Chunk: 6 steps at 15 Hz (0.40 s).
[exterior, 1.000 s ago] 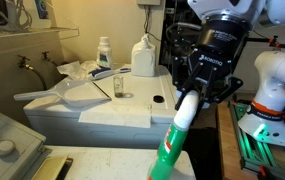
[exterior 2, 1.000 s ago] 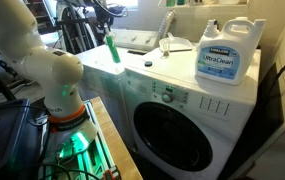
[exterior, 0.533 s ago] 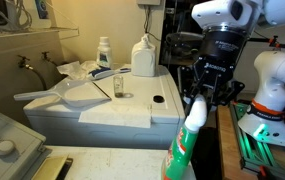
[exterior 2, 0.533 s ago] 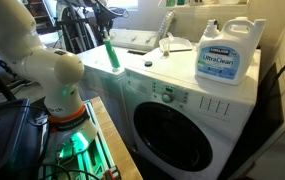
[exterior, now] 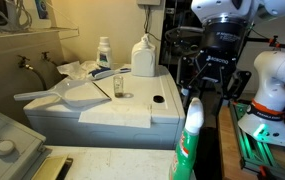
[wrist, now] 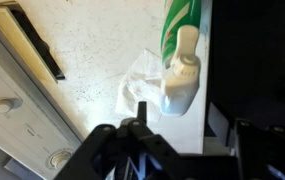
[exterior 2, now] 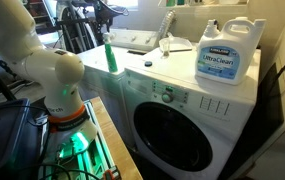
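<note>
A green bottle with a white cap (exterior: 190, 140) stands upright at the edge of the white washer top (exterior: 132, 112). It also shows in an exterior view (exterior 2: 110, 55) and in the wrist view (wrist: 181, 50). My gripper (exterior: 211, 88) hangs just above and behind the cap, fingers spread and empty. In the wrist view the open fingers (wrist: 192, 118) frame the space below the white cap without touching it. A crumpled white tissue (wrist: 137, 85) lies next to the bottle.
A large white detergent jug (exterior 2: 227, 55) (exterior: 144, 57) stands on the washer. A small blue-labelled bottle (exterior: 104, 52), a glass (exterior: 118, 85) and a white scoop-like tray (exterior: 77, 92) sit farther back. The robot's base (exterior 2: 61, 141) stands beside the washer (exterior 2: 182, 120).
The bottle was tilted in the gripper's fingers; now it stands upright, free of them. The gripper has opened and moved sideways away from the cap.
</note>
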### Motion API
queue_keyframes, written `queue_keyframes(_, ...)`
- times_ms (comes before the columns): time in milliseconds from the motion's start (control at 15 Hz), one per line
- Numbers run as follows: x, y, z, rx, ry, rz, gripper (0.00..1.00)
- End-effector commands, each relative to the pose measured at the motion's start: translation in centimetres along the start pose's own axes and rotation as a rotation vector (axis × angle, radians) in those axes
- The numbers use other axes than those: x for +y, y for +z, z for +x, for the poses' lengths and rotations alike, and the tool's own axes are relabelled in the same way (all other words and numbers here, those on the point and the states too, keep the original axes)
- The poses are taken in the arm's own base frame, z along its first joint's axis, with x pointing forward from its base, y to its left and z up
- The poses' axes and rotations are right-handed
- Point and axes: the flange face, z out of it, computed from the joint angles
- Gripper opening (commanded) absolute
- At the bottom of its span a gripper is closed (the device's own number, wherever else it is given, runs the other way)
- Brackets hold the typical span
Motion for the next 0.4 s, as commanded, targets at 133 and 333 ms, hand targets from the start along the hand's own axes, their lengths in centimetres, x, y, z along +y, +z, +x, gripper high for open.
queue_keyframes(133, 1.3, -11.3, -0.3, 0.127, 0.091, -0.198, 1.00)
queue_keyframes(333, 2.9, -12.4, -0.1, 0.150, 0.095, -0.223, 1.00)
